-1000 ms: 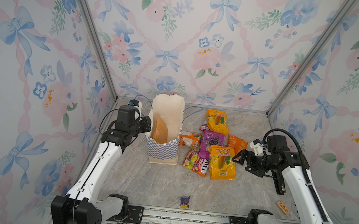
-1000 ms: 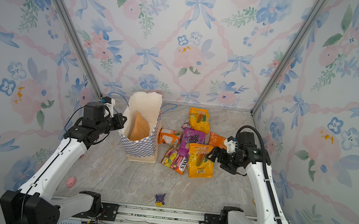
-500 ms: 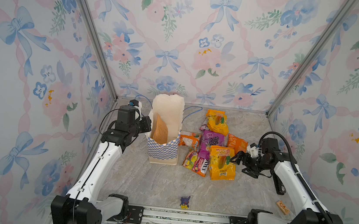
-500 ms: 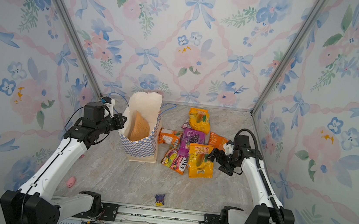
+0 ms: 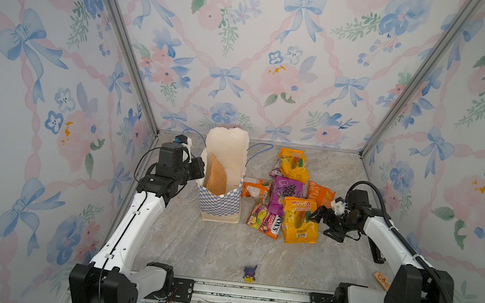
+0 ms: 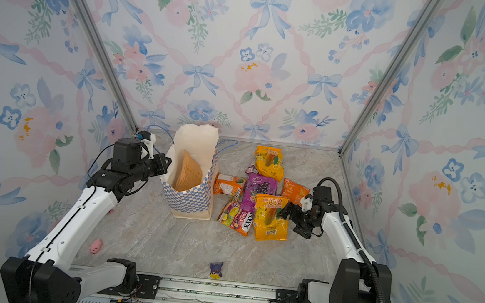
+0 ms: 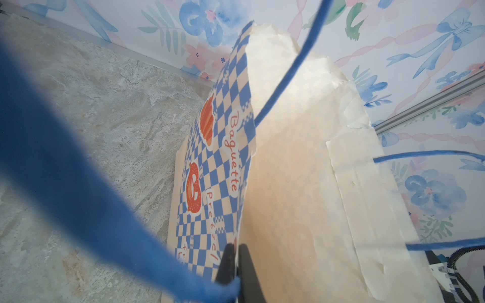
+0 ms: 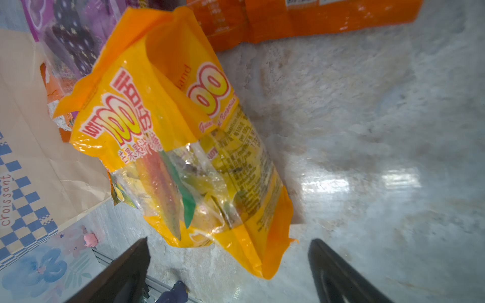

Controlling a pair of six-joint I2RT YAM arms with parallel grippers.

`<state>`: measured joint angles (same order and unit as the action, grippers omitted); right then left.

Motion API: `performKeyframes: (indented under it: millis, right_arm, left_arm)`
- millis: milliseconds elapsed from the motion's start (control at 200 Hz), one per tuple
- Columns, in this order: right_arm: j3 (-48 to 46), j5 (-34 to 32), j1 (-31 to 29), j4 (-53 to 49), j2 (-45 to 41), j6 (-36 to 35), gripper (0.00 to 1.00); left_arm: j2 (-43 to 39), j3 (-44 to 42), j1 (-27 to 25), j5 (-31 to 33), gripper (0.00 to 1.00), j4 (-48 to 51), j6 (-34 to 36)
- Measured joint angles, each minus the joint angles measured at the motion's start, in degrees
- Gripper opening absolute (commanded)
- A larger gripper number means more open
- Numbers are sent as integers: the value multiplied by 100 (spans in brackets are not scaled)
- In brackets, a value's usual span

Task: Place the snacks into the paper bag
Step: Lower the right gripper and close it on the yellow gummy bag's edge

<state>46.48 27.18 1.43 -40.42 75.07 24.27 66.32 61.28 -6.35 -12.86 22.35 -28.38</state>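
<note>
The paper bag stands upright at the left of the table, mouth open, with a brown sheet inside. My left gripper is shut on the bag's left rim, with a blue cord handle looping past it. Several snacks lie in a pile right of the bag. They include a yellow "LOT 100" packet, a purple packet and a FOX'S packet. My right gripper is open, low at the yellow packet's right edge, with nothing between its fingers yet.
A purple-and-yellow figurine stands near the front edge. A wooden block lies at the front right and a small pink thing at the front left. Another yellow packet lies near the back wall. Papered walls close three sides.
My right gripper has moved left and down to the yellow packet's edge, still open. The left gripper and the bag have not moved.
</note>
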Motion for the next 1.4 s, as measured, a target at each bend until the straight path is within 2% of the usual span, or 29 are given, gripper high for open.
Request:
performKeyframes:
  millis: [390, 945, 1395]
  right_arm:
    - [-13, 2, -254, 715, 411, 188, 96]
    - [-118, -240, -577, 1182, 737, 367, 100]
    - [-140, -280, -610, 1255, 734, 382, 86]
  left_arm:
    - [0, 0, -4, 0, 0, 0, 0]
    - [0, 0, -4, 0, 0, 0, 0]
    - [0, 0, -4, 0, 0, 0, 0]
